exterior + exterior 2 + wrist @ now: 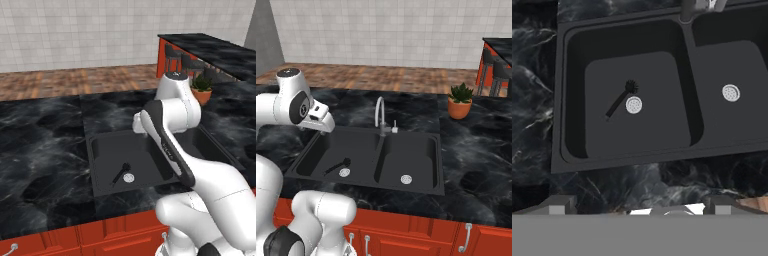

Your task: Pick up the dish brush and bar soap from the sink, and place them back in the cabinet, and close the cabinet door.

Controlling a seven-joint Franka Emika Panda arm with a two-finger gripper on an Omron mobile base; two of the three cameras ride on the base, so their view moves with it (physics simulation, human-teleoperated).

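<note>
The black dish brush (619,99) lies on the floor of the left basin of the black double sink (557,100), its bristly head next to the round silver drain (633,105). The base views show the same brush (120,173) (337,166) in the sink (100,140) (436,190). My gripper (639,207) hangs high above the sink's near rim, looking down. Its fingers (558,205) stand wide apart with nothing between them. The hand (321,120) is above the left basin's edge. The bar soap, the cabinet and its door are out of view.
A silver gooseneck faucet (379,112) rises behind the divider between the basins. The right basin has its own drain (406,179). A potted plant (460,101) stands on the black marble counter to the right. Red drawer fronts (406,235) run below the counter.
</note>
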